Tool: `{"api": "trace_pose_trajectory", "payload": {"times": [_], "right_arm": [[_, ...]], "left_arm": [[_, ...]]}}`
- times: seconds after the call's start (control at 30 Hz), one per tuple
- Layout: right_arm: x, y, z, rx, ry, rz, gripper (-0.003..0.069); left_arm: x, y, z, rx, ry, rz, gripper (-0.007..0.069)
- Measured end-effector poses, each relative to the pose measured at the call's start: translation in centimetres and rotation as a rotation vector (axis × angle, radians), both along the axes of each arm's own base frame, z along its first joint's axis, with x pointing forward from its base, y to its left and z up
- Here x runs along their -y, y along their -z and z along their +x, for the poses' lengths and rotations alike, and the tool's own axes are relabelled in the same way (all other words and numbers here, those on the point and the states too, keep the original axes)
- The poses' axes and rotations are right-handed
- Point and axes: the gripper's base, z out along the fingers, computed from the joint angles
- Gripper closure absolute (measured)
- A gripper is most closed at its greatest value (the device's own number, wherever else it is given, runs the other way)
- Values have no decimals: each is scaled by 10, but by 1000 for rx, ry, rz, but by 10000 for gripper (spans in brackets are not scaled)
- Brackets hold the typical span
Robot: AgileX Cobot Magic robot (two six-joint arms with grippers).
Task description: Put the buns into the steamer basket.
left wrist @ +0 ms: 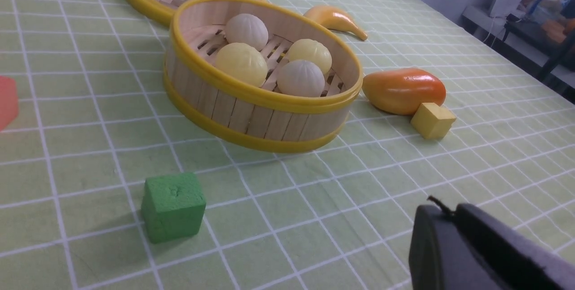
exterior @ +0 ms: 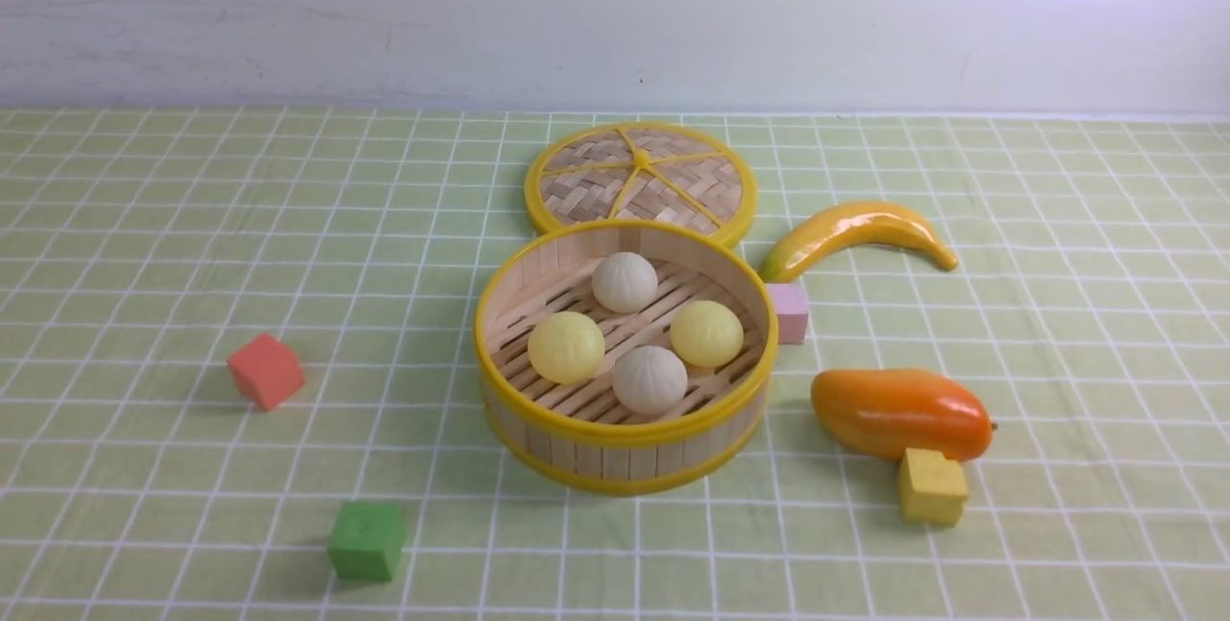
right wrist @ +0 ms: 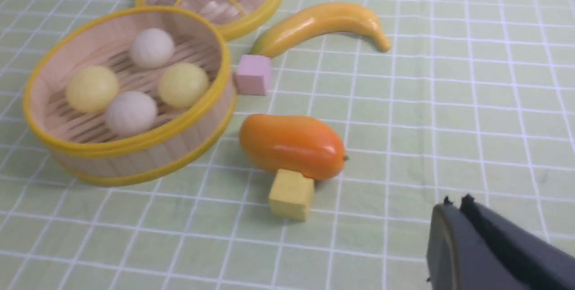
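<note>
Green checked cloth (exterior: 144,217) covers the table. Lowest in the frame, a green cube (exterior: 366,540) sits left and a yellow cube (exterior: 932,486) right, touching the mango (exterior: 898,411). At centre, all four buns (exterior: 651,379) lie inside the steamer basket (exterior: 625,443). Behind it rests the lid (exterior: 577,181). Both the left gripper (left wrist: 449,218) and right gripper (right wrist: 456,207) have jaws together, empty.

Left gripper (left wrist: 451,213) closed, empty, raised off table; right gripper (right wrist: 456,204) likewise.
</note>
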Motion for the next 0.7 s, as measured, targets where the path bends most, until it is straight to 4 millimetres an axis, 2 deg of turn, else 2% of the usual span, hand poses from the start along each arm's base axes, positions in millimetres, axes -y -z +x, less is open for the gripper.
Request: {"api": "trace_pose_trajectory", "payload": {"times": [0.03, 0.07, 0.13, 0.2, 0.3, 0.7], "right_arm": [[0, 7, 1, -21, 6, -1, 650], [5, 45, -16, 52, 57, 26, 650], [7, 72, -21, 59, 82, 34, 650], [9, 111, -28, 126, 117, 48, 650], [10, 145, -32, 126, 138, 48, 650], [11, 147, -32, 121, 147, 32, 640]], "left_arm": [[0, 0, 0, 0, 0, 0, 587], [0, 0, 0, 0, 0, 0, 586], [0, 0, 0, 0, 0, 0, 587], [0, 0, 0, 0, 0, 0, 587], [0, 0, 0, 0, 0, 1, 585], [0, 0, 0, 0, 0, 1, 568]]}}
